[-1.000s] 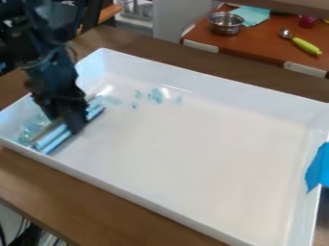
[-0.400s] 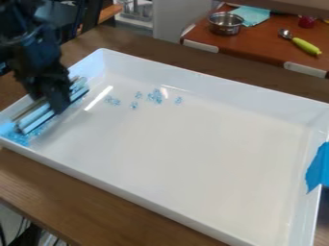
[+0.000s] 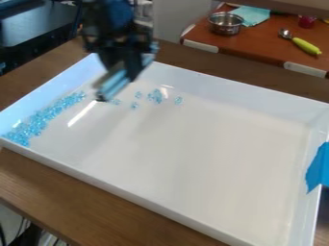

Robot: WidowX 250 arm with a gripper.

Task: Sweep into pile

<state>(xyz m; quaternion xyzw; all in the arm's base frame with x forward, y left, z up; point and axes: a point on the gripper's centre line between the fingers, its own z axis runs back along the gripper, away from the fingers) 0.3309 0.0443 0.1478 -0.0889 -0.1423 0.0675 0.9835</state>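
The gripper (image 3: 132, 71) hangs over the tray's back left part, shut on a pale blue and silver sweeping bar (image 3: 113, 86). The bar is held above the tray floor, slanting from lower left to upper right. Light blue beads (image 3: 40, 120) lie in a long band against the left wall of the white tray (image 3: 193, 153), thickest at the front left corner. A loose cluster of beads (image 3: 155, 96) lies near the back wall, with a few single beads (image 3: 179, 100) around it.
The tray's raised walls enclose the work area on a wooden table (image 3: 90, 204). Blue tape (image 3: 318, 168) is stuck over the right wall. On a separate red-brown surface behind stand a metal pot (image 3: 225, 24) and a spoon with a green handle (image 3: 306, 46).
The gripper and bar first moved left to the tray's left wall, then lifted and moved toward the back right. The band of beads by that wall has come into view.
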